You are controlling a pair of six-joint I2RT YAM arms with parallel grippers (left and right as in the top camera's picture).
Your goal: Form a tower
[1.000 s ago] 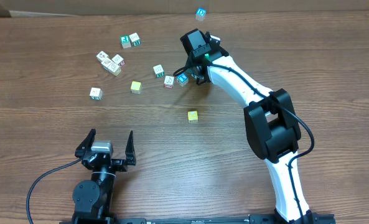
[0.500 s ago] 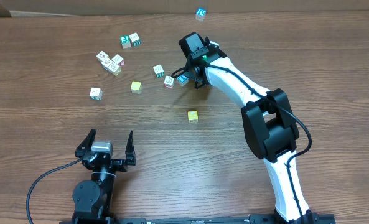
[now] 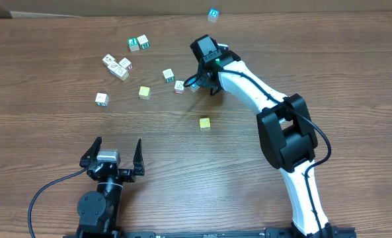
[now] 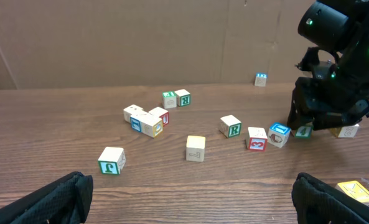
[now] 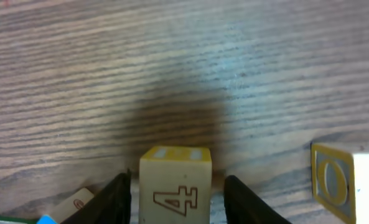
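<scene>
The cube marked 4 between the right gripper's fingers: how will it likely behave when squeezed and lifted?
The cube marked 4 looks like rigid wood with flat sides, so the fingers should seat squarely without crushing it. Sitting flat on the table, it is unlikely to roll. It is small beside the fingers, so probably light.

- Overhead view: table [image 3: 50, 99] evenly, softly lit; short faint shadows cast.
- Right wrist view: soft focus; broad dark shadow [image 5: 178, 121] registered at centre.
</scene>
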